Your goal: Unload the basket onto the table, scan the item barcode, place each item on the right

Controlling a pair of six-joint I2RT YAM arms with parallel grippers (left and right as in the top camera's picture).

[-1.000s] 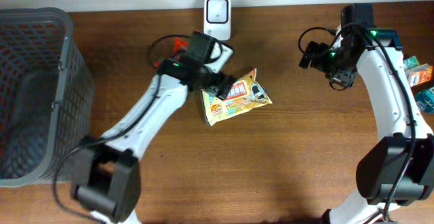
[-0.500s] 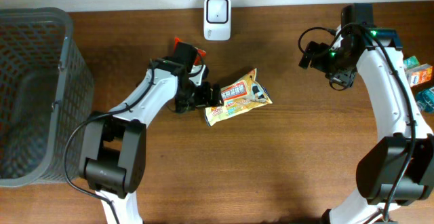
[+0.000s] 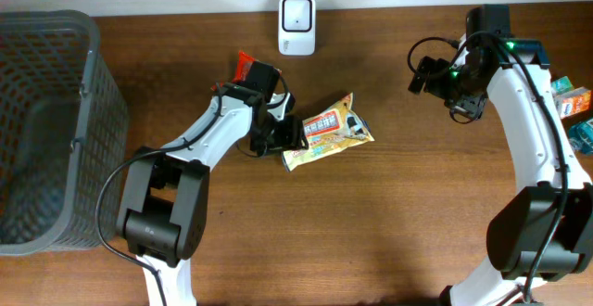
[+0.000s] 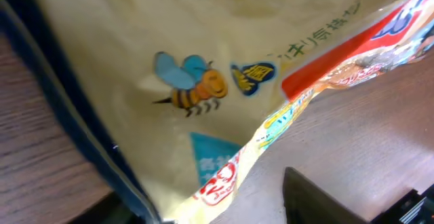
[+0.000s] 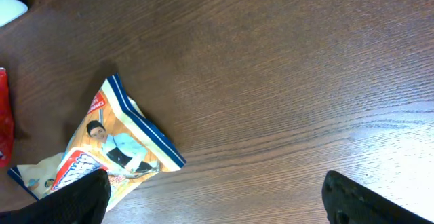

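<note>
Overhead: snack packet (image 3: 329, 132) flat on the desk (image 3: 389, 213), long axis diagonal; left end effector (image 3: 285, 135) at its near end, the nearer arm.
Left wrist: packet fills the view; grasp cannot be told.
Right wrist: right end effector (image 5: 217, 200) spread wide, empty, well apart from the packet.

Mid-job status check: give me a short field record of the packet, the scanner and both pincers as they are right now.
item: snack packet, on the table, printed face up
barcode: not visible in any view
scanner: white unit at the table's far edge, apart from the packet
left pincer: at the packet's left end; grip unclear
right pincer: open, empty, over bare table
other: grey basket far left; red packet beside the left arm
</note>
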